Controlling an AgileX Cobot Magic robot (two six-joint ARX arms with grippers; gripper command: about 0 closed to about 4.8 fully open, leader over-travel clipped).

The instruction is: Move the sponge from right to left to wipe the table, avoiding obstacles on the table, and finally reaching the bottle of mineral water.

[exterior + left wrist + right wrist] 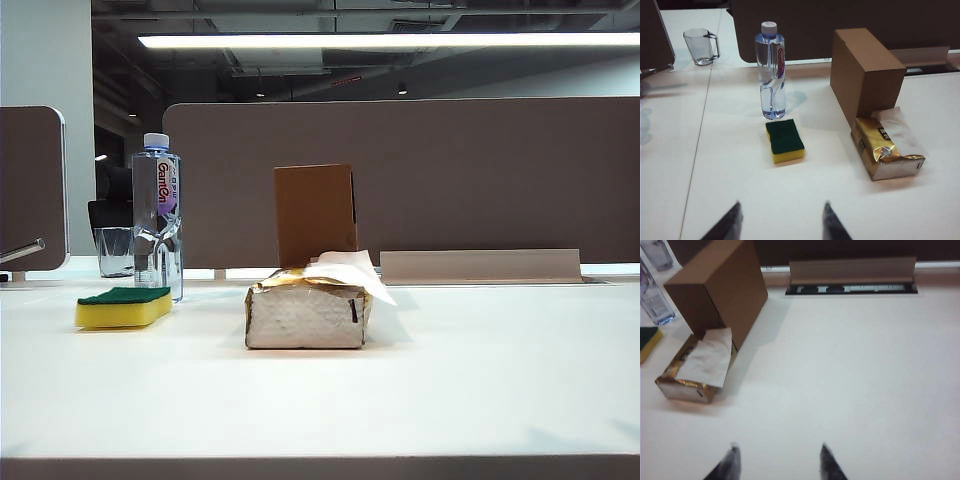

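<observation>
From the outside camera, the sponge (123, 307) is lying green side up on the white desk (450, 380), just beside the bottle of mineral water (158, 215). A glass (115, 251) is standing behind the bottle. The tissue pack (308, 312) is sitting in the middle, in front of the brown box (315, 213). No arms are showing here.

In the left wrist camera, the left gripper (781, 222) is hanging above the desk, apart and empty (only the tips are showing).

In the right wrist camera, the right gripper (777, 460) is hanging apart and empty too, over bare desk.
</observation>
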